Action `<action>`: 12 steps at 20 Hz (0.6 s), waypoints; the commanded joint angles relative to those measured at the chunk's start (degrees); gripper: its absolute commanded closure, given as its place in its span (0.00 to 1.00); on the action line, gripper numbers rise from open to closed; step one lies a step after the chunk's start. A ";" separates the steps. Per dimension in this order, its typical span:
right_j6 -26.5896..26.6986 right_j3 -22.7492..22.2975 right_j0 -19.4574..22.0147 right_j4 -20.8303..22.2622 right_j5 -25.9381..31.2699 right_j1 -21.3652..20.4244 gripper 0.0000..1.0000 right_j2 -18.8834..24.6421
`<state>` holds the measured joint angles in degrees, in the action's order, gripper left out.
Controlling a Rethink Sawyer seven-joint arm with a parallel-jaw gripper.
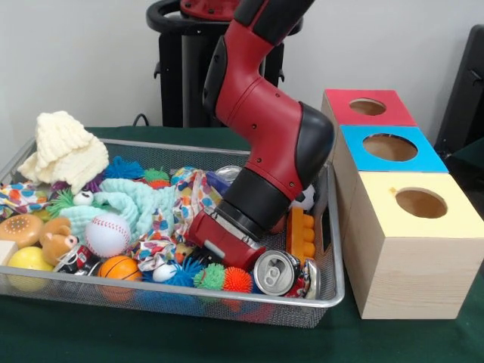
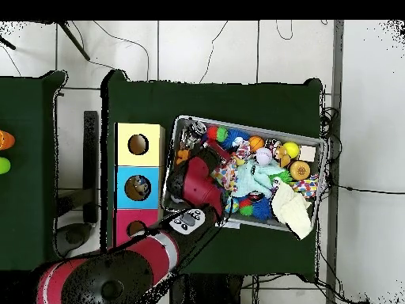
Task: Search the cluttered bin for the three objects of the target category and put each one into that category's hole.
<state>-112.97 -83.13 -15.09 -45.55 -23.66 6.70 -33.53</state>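
The bin (image 1: pixel 76 296) is a shallow silver wire-mesh basket packed with toys; it also shows in the overhead view (image 2: pixel 237 127). Three wooden boxes stand to its right, each with a round hole: red top (image 1: pixel 368 107), blue top (image 1: pixel 389 147), yellow top (image 1: pixel 420 203). My arm comes down into the bin's right half. Its red wrist (image 1: pixel 227 243) rests low among the clutter next to a silver can (image 1: pixel 274 272) and an orange studded block (image 1: pixel 301 233). The gripper itself is hidden under the wrist. In the overhead view the arm (image 2: pixel 196 180) covers the bin's end nearest the boxes.
The bin holds a cream knit hat (image 1: pixel 64 151), a baseball (image 1: pixel 107 233), a small basketball (image 1: pixel 119 267), a yellow ball (image 1: pixel 30 259), a burger toy (image 1: pixel 21 227), teal cloth (image 1: pixel 144 204), patterned cloth (image 1: pixel 189 197) and spiky balls (image 1: pixel 237 280). The boxes stand close to the bin's right rim.
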 commanded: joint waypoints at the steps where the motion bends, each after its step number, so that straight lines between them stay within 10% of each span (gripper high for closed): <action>1: -11.99 9.12 4.63 7.05 2.85 8.91 0.00 21.04; 6: -11.45 4.31 9.71 14.07 6.61 2.81 0.00 24.91; 12: -1.10 8.90 12.69 14.44 35.52 1.26 0.00 22.79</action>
<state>-112.98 -84.04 -8.59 -34.53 -20.79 0.30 -27.89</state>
